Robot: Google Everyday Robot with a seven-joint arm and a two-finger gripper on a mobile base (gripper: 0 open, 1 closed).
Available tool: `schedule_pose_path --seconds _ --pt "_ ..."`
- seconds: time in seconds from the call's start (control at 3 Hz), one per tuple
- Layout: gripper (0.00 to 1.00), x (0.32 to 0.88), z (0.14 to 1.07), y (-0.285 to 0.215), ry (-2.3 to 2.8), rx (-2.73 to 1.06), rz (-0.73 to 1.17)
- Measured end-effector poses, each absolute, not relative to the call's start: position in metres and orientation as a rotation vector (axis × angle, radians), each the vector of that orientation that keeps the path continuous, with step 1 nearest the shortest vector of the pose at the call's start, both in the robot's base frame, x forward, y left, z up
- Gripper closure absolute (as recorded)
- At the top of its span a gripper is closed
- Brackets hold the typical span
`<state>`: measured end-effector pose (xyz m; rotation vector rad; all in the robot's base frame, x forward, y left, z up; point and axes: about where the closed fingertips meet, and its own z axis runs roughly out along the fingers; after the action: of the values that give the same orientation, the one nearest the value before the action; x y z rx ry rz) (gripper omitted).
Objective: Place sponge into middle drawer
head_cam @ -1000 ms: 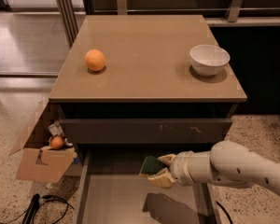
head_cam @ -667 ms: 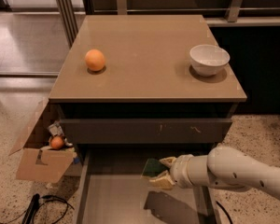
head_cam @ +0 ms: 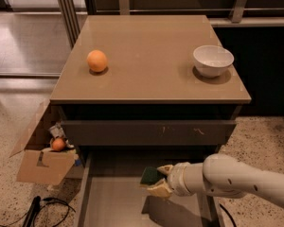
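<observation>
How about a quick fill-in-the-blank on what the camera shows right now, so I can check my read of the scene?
1. The gripper is shut on the sponge over the middle drawer, which stands ____.
2. The round fruit on the cabinet top is an ____.
3. The bowl on that top is coloured ____.

Missing words: open; orange; white.

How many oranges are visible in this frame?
2. One orange on the cabinet top, left side; a second orange in the cardboard box on the floor, where more may be hidden. The gripper holds the sponge over the open middle drawer.
</observation>
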<state>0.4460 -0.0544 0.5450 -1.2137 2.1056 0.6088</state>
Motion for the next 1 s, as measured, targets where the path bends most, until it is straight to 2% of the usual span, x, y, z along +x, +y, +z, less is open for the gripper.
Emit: schedule_pose_path --seconds 0.33,0.67,1.0 --pt "1.0 0.421 0.496 -0.038 2.157 -1.193 0.656" --pt "1.0 0.453 0.402 -0.024 2.201 -1.204 0.645" --pt "0.99 0.508 0.354 -0.014 2.202 -1.166 0.633"
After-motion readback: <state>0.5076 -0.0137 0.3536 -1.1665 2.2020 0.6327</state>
